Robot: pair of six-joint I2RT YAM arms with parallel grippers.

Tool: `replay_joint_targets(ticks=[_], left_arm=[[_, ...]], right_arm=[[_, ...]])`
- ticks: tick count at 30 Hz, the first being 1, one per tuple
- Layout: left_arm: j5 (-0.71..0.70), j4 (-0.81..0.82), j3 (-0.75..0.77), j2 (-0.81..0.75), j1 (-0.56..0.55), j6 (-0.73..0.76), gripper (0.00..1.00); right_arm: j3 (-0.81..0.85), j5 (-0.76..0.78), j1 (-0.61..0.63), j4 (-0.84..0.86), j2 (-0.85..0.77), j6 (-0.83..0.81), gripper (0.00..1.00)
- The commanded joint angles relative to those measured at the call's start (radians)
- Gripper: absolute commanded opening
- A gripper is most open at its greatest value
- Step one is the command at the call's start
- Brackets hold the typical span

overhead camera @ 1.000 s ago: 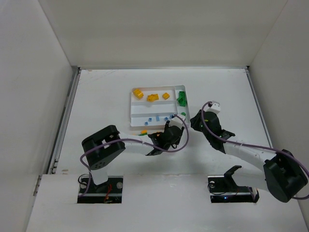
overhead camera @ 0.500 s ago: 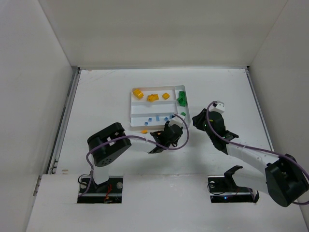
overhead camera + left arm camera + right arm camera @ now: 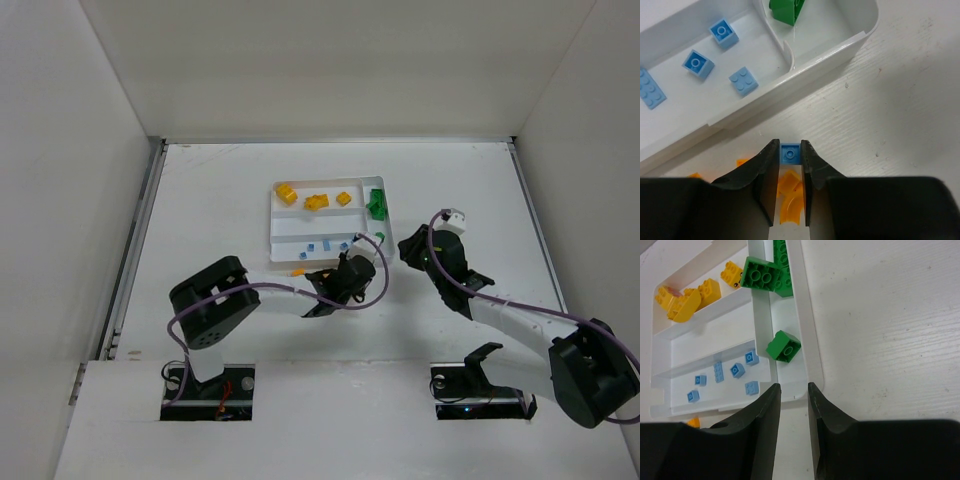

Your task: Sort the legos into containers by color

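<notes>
The white tray holds yellow bricks in its far section, pale blue bricks in its near section and green bricks in the narrow right section. My left gripper is shut on a small blue brick, just outside the tray's near wall and over orange pieces on the table. My right gripper is open and empty, by the tray's near right corner. A green brick lies just beyond it.
An orange brick lies on the table next to the tray's near edge, left of my left gripper. White walls enclose the table at the back and on both sides. My right gripper is right of the tray.
My left gripper has stayed about where it was by the tray's near edge. My right gripper has barely moved.
</notes>
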Motion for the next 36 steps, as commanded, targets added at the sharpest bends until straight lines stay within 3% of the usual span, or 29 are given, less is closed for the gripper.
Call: replay_joint_targets(ticks=[1,6,14,19,31,36], left_arm=[[-0.008,0.033,-0.014,-0.149,0.016,-0.017,0.15],[-0.014,0.065,-0.038,-0.231,0.094,-0.046,0.15],[0.021,0.056,-0.046,-0.222,0.272,-0.157,0.16],[0.015,0.036,-0.043,-0.191,0.308,-0.16,0.17],[0.008,0.017,-0.073,-0.153,0.312,-0.188,0.2],[0.008,0.016,-0.08,-0.14,0.318,-0.192,0.27]], right_arm=[[0.002,0.006,-0.001,0.058,-0.007,0.0,0.34],[0.013,0.003,0.007,0.058,0.013,-0.007,0.34],[0.033,0.016,0.062,0.058,0.038,-0.029,0.36],[0.042,0.008,0.081,0.067,0.054,-0.042,0.36],[0.14,0.002,0.254,0.042,0.189,-0.173,0.43],[0.178,-0.017,0.314,0.018,0.238,-0.216,0.49]])
